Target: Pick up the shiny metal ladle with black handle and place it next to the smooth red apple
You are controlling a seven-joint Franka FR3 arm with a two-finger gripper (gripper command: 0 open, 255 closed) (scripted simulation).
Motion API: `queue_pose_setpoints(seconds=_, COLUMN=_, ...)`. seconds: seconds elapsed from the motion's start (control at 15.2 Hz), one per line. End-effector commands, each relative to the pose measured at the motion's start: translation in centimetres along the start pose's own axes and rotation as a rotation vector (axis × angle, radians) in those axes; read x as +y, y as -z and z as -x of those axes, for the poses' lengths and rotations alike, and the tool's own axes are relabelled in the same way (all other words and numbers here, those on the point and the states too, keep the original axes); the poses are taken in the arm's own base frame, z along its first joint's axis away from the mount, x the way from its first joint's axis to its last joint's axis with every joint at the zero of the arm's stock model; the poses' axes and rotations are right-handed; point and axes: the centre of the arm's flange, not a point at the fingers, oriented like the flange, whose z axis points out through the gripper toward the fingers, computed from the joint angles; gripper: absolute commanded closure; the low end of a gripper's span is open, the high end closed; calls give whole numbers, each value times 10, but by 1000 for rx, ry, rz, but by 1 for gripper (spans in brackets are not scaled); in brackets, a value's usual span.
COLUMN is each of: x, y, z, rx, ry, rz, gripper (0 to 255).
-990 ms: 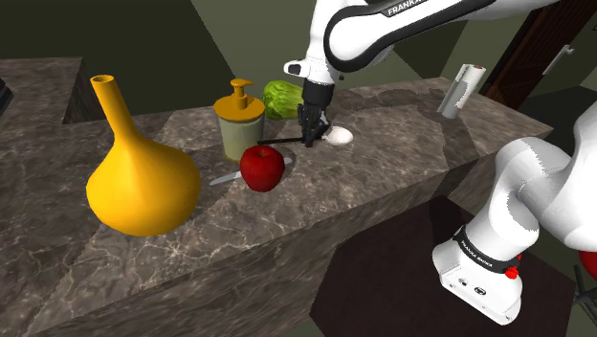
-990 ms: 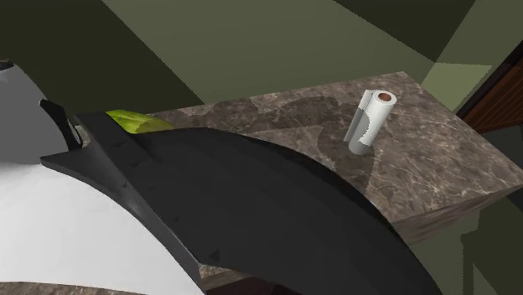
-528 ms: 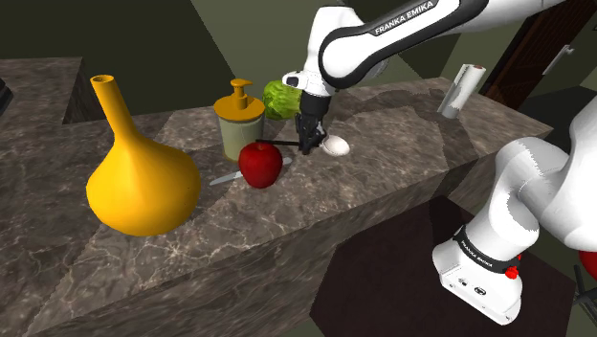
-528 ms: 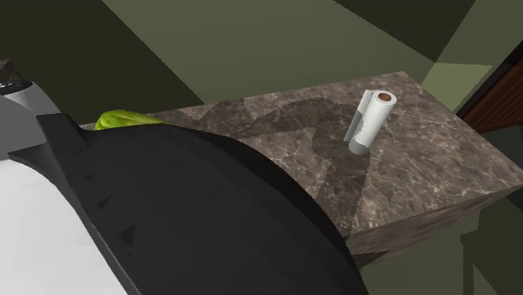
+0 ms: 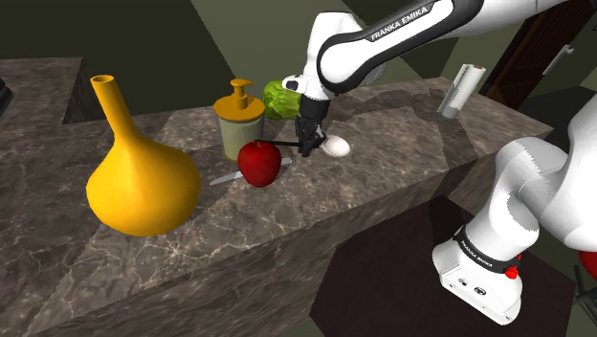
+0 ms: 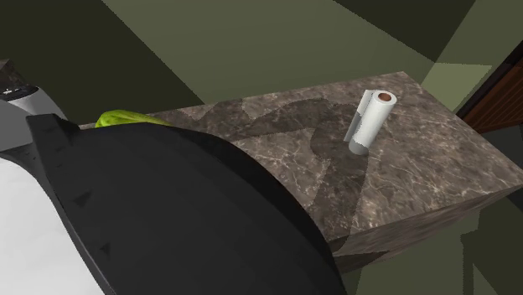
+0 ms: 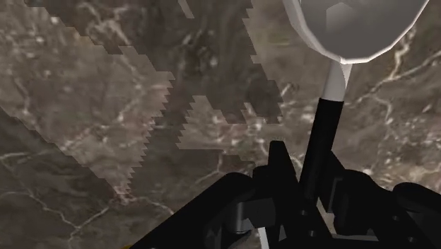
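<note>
fingers (image 7: pixel 279 168) clamped on ladle (image 7: pixel 327 124) by its slim black handle | rounded pale-grey bowl beyond them | veined brown marble bench (image 7: pixel 92 92) | glossy red apple (image 5: pixel 259 165) near

Brown veined marble counter (image 5: pixel 239 225); olive-green walls (image 6: pixel 251 42) behind; dark reddish floor (image 5: pixel 383 278) below; dim light.

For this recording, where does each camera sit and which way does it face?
Shoulder view: beside the stand, looking down over the counter; arm and tool show.
Second exterior view: close behind an arm link, facing the paper towel roll.
Wrist view: on the hand, looking at the ladle the tool clasps.
Both exterior views share that paper towel roll and the lettuce.
</note>
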Motion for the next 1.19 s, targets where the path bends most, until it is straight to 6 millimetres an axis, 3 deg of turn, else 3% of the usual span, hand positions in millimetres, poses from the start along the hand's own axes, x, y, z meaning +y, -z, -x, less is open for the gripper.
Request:
queue_pose_setpoints(seconds=0.0, x=-4, y=-7, z=1, rx=-11, ry=2, rz=-13, gripper=255)
queue_pose_setpoints(seconds=0.07, x=-4, y=-6, z=1, rx=-11, ry=2, rz=-13, gripper=0)
queue_pose_setpoints(seconds=0.4, x=-4, y=-7, z=1, rx=-11, ry=2, rz=-13, gripper=0)
queue_pose_setpoints(seconds=0.66, x=-3, y=43, z=1, rx=-11, ry=2, rz=-13, gripper=0)
queue_pose_setpoints(seconds=1.12, x=-3, y=43, z=1, rx=-11, ry=2, rz=-13, gripper=0)
